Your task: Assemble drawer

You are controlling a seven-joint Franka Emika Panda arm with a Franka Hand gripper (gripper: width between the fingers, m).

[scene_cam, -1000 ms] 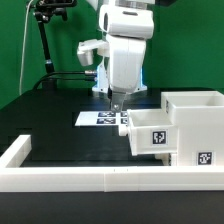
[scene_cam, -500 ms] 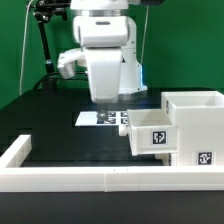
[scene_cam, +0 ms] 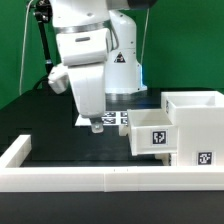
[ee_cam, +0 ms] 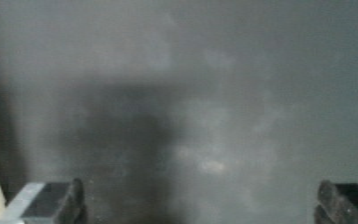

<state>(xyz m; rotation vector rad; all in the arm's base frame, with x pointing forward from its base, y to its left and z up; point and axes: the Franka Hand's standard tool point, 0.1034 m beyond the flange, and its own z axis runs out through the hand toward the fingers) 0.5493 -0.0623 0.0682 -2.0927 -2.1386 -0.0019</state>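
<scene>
The drawer's tall white housing [scene_cam: 197,120] stands at the exterior view's right, tags on its front. One small open-top white box [scene_cam: 152,134] with a tag sits partly in the housing, sticking out toward the exterior view's left. A second small box is not in view. My gripper [scene_cam: 97,126] hangs low over the black table, left of that box and apart from it. In the wrist view the gripper [ee_cam: 197,205] is open, its fingers [ee_cam: 51,200] wide apart with only blurred dark table between them.
The marker board [scene_cam: 118,118] lies flat on the table just behind my gripper. A low white wall [scene_cam: 90,177] edges the table's front and left. A black stand with a cable [scene_cam: 43,50] rises at the back left against the green backdrop.
The arm has swung toward the exterior view's left and turned, carrying the gripper away from the small box to the marker board's left end. The drawer parts have not moved.
</scene>
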